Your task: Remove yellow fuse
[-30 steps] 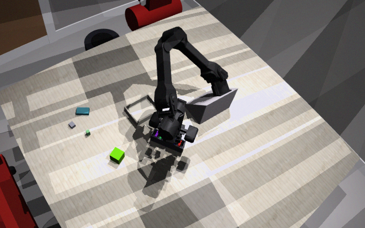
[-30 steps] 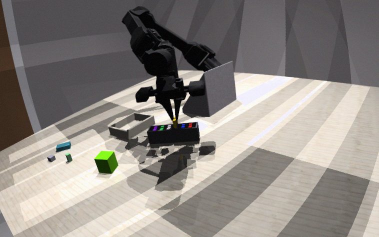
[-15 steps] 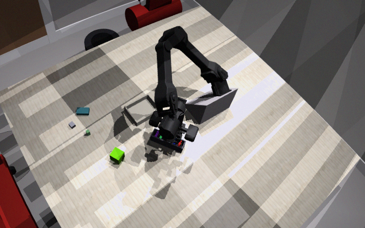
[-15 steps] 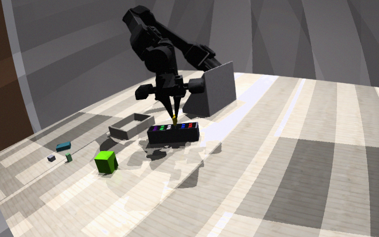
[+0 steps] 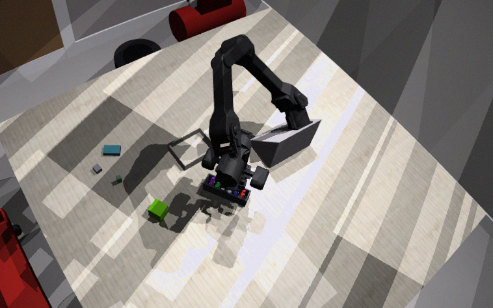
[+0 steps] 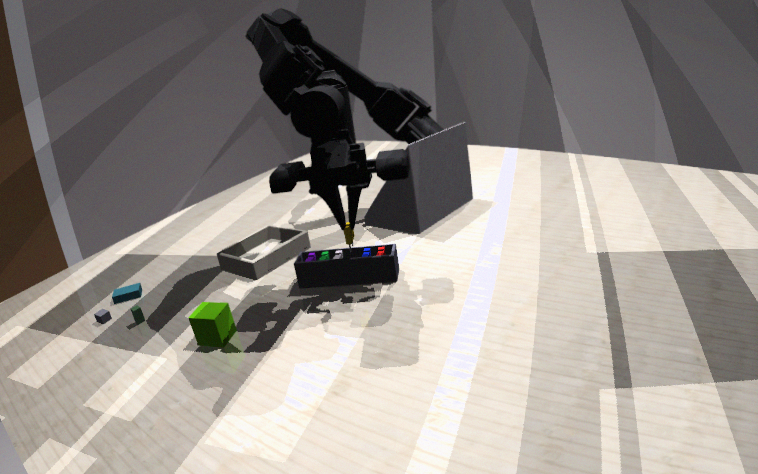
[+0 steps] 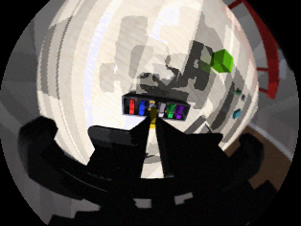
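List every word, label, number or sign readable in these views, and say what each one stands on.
None: no readable text shows in any view.
Fuse block: plain dark walls, no lettering.
Yellow fuse, held in the hand: no marking can be made out; too small to tell.
Tray, green cube and the grey wedge: bare faces.

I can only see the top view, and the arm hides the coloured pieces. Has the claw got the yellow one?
Observer: Yes. In the exterior view the claw is shut on the yellow fuse.
Operator: Is it out of the box?
Observer: It hangs above the fuse block, over an empty slot.
Operator: What's left inside?
Observer: Purple, green and white on one side, blue and red on the other.
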Controlling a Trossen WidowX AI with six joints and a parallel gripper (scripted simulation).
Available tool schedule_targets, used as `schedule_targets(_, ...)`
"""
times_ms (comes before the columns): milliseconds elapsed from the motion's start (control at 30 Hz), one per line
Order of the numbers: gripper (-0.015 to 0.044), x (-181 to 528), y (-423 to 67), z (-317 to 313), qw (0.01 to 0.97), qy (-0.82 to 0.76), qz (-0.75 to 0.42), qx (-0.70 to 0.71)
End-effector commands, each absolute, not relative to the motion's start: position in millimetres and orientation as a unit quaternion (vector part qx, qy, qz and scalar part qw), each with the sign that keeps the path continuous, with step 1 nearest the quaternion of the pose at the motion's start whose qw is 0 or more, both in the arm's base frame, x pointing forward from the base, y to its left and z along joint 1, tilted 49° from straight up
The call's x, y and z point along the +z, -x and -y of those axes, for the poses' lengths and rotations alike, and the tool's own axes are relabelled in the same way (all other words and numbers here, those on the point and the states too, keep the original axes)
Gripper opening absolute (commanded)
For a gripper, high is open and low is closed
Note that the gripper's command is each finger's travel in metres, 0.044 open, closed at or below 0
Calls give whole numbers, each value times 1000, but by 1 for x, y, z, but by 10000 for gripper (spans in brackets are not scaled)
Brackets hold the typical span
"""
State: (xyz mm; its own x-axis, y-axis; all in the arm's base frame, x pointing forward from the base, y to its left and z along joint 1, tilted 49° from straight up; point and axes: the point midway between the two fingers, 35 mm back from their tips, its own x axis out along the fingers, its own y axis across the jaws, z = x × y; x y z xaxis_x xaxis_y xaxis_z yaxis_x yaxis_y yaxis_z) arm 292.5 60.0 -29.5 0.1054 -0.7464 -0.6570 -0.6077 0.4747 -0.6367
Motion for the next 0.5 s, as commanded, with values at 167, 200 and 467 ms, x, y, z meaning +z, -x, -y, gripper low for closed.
schedule_targets(167, 0, -18, -293, -73, 549, 503, -664, -64)
schedule_targets(200, 0, -17, -293, -74, 549, 503, -664, -64)
schedule_targets(467, 0, -13, -295, -72, 550, 503, -664, -63)
